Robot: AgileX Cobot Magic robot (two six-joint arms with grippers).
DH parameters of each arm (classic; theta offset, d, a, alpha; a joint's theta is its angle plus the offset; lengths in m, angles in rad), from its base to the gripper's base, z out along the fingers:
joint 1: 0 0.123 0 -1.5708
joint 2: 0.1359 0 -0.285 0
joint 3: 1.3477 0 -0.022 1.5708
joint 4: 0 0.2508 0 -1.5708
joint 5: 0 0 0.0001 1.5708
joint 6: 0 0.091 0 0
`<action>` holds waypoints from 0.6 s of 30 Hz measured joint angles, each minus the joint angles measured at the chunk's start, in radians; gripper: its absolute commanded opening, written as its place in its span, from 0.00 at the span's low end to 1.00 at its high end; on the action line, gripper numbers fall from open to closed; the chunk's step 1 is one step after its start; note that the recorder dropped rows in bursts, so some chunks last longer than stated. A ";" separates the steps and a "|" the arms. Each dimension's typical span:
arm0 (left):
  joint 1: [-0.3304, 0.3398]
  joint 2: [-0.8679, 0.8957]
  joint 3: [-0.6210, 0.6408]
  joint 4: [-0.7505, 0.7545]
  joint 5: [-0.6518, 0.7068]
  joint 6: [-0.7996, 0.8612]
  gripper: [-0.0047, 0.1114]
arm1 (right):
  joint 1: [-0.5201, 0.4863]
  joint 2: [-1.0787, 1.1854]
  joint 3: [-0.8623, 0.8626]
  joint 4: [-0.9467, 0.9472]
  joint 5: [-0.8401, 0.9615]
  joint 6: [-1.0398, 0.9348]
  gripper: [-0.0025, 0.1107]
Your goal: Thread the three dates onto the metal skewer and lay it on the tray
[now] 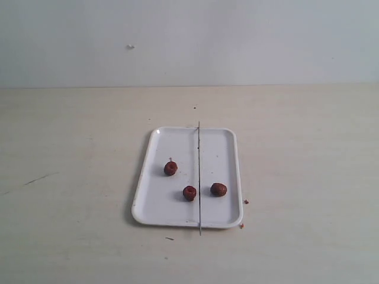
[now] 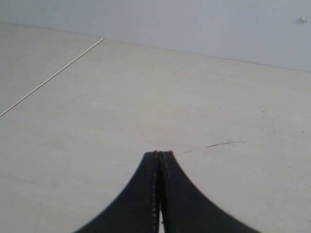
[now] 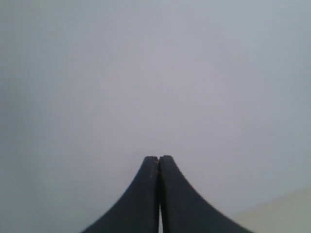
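Observation:
The white tray (image 1: 155, 207) lies in the middle of the table in the exterior view. Three dates rest loose on it: one (image 1: 170, 168) toward the left, one (image 1: 189, 193) near the middle front, one (image 1: 218, 189) to its right. The metal skewer (image 1: 199, 177) lies straight across the tray from back to front, its ends overhanging the rim, between the middle and right dates. Neither arm shows in the exterior view. My left gripper (image 2: 159, 153) is shut and empty over bare table. My right gripper (image 3: 159, 158) is shut and empty, facing the grey wall.
Tiny reddish crumbs (image 1: 245, 202) lie on the table by the tray's right front corner. A dark scratch (image 1: 35, 179) marks the table at the left. A grey wall (image 1: 189, 41) rises behind the table.

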 measured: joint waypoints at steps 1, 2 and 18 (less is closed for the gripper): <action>0.000 0.000 0.000 0.000 0.000 0.000 0.04 | 0.000 0.000 0.000 0.012 -0.038 0.025 0.02; 0.000 0.000 0.000 0.000 0.000 0.000 0.04 | 0.000 0.000 -0.006 0.012 -0.046 0.056 0.02; 0.000 0.000 0.000 0.000 0.000 0.000 0.04 | 0.002 1.412 -0.909 -1.568 -0.337 1.360 0.02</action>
